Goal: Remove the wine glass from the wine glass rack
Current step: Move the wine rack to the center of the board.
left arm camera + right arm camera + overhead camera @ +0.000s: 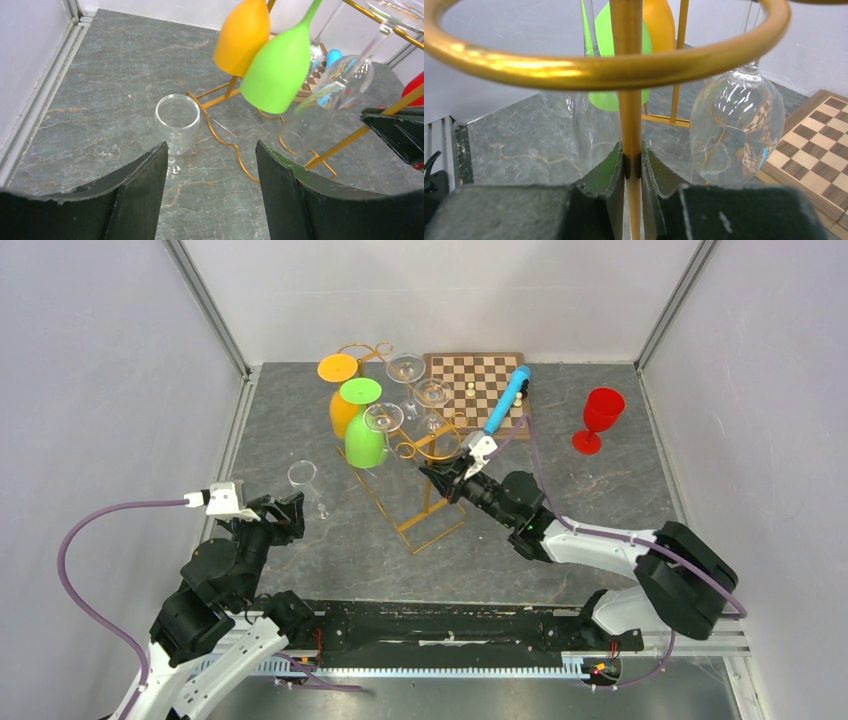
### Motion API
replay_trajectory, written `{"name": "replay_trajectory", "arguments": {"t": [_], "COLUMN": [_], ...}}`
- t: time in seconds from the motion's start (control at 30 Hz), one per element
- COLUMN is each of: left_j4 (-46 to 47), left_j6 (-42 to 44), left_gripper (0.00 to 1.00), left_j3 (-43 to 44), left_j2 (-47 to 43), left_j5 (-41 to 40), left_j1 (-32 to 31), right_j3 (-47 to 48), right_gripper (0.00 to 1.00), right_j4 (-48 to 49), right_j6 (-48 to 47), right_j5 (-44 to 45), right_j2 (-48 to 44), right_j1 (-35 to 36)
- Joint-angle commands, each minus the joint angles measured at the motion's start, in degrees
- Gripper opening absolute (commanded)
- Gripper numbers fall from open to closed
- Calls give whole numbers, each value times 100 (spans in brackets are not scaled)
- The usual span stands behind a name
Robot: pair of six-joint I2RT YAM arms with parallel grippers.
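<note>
The gold wire wine glass rack (431, 508) stands mid-table. An orange glass (343, 412), a green glass (364, 443) and clear glasses (383, 418) hang upside down from its hooks. One clear wine glass (303, 478) stands upright on the table to the left of the rack, also in the left wrist view as the same clear wine glass (176, 122). My left gripper (210, 165) is open just short of that glass and holds nothing. My right gripper (632, 165) is shut on the rack's gold post (626, 75), beside a hanging clear glass (736, 125).
A wooden chessboard (470, 380) with small pieces lies at the back, with a blue cylinder (508, 398) across its right edge. A red glass (600, 415) stands at the back right. White walls enclose the table on three sides.
</note>
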Motion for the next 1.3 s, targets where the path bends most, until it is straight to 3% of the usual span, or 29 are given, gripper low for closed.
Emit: {"name": "replay_trajectory", "arguments": {"t": [0.0, 0.23, 0.57, 0.9, 1.27], "left_j4": [165, 165, 165, 157, 148], "left_j6": [-296, -293, -298, -307, -300], "left_gripper": [71, 71, 71, 71, 71], "left_j3": [-19, -10, -1, -7, -1], "left_j2": [56, 98, 164, 174, 194], "left_j5": [-143, -141, -121, -111, -108], "left_j1": [43, 65, 92, 92, 101], "right_j3": [-323, -798, -1490, -1912, -2039], "right_gripper": [0, 0, 0, 0, 0], "right_j4": [-161, -993, -1274, -1713, -1548], "right_j6": [57, -191, 203, 341, 567], "right_j5": [126, 355, 423, 1320, 1595], "right_j2": [-692, -1598, -2574, -3647, -3583], "right_j1": [40, 40, 72, 160, 609]}}
